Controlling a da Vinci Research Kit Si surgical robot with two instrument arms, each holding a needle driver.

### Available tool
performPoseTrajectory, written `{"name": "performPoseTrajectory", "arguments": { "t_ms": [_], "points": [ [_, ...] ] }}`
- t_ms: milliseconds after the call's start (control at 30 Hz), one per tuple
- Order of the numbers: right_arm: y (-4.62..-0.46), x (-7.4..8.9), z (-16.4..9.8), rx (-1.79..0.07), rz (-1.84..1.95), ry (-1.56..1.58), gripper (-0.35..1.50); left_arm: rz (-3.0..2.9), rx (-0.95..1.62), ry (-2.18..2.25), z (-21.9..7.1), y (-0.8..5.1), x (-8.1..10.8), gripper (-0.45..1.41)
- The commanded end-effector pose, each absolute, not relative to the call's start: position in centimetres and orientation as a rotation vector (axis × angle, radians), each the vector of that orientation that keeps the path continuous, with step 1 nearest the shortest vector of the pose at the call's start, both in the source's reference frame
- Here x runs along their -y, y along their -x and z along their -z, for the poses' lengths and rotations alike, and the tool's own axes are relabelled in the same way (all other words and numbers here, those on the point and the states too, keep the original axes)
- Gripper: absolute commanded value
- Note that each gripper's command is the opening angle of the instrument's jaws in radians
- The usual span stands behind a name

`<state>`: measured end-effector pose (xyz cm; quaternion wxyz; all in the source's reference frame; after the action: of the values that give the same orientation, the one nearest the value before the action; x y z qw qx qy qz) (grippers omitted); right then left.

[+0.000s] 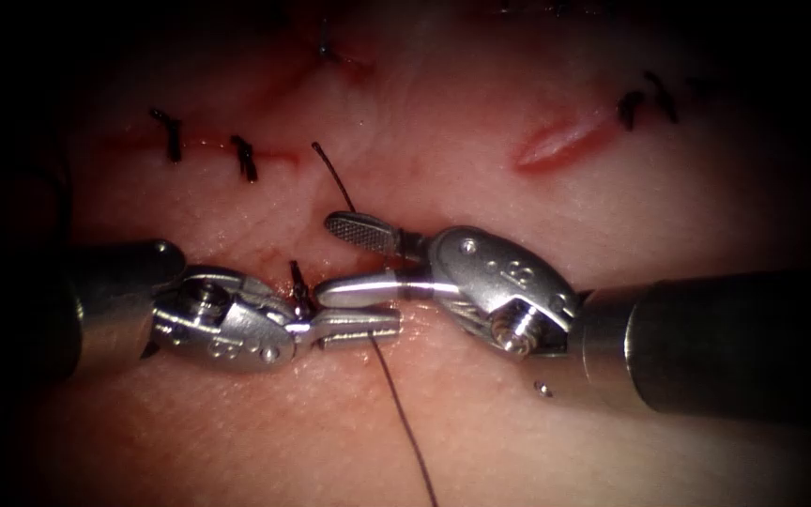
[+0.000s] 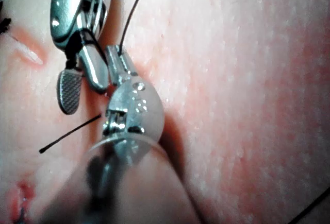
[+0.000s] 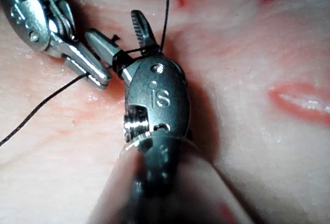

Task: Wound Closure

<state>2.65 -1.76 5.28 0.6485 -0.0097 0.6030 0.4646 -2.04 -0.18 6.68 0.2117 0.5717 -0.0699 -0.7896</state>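
The left arm's steel needle driver [image 1: 359,329] is clenched on the thin dark thread [image 1: 405,422] just beside the red cut [image 1: 265,155]'s stitches. The right arm's steel needle driver [image 1: 354,258] gapes, thread wrapped at its jaw base. In judgement, steady tension on the pale pork tissue [image 1: 481,169] matters.

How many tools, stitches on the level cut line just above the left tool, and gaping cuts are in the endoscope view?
Tools: 2, the left tool shut on the thread, the right tool open, gripping nothing
Stitches on that line: 2
Gaping cut: 1
Total: 5
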Motion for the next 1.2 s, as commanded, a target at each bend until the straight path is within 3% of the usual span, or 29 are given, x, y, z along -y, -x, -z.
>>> {"name": "performPoseTrajectory", "arguments": {
  "t_ms": [33, 500, 1100, 1133, 1167, 1200],
  "points": [
    [-2.73, 1.70, -5.36, -1.326, -1.055, 0.045, 0.81, 2.200, 0.192, -1.592, -6.76, 2.11, 0.08, -0.45],
    [-2.82, 1.66, -5.55, -1.167, -1.057, 0.094, 0.81, 2.225, 0.196, -1.586, -7.15, 2.01, -0.32, -0.45],
    [-3.23, 1.55, -5.65, -1.156, -1.029, 0.037, 0.66, 2.245, 0.194, -1.589, -7.16, 1.91, -0.48, -0.45],
    [-3.28, 1.55, -5.65, -1.152, -1.027, 0.028, 0.54, 2.244, 0.193, -1.589, -7.16, 1.90, -0.48, -0.45],
    [-3.31, 1.55, -5.65, -1.146, -1.028, 0.014, 0.26, 2.247, 0.195, -1.586, -7.16, 1.89, -0.48, -0.45],
    [-3.34, 1.57, -5.66, -1.144, -1.020, -0.001, -0.15, 2.249, 0.197, -1.584, -7.16, 1.89, -0.48, -0.45]
  ]
}}
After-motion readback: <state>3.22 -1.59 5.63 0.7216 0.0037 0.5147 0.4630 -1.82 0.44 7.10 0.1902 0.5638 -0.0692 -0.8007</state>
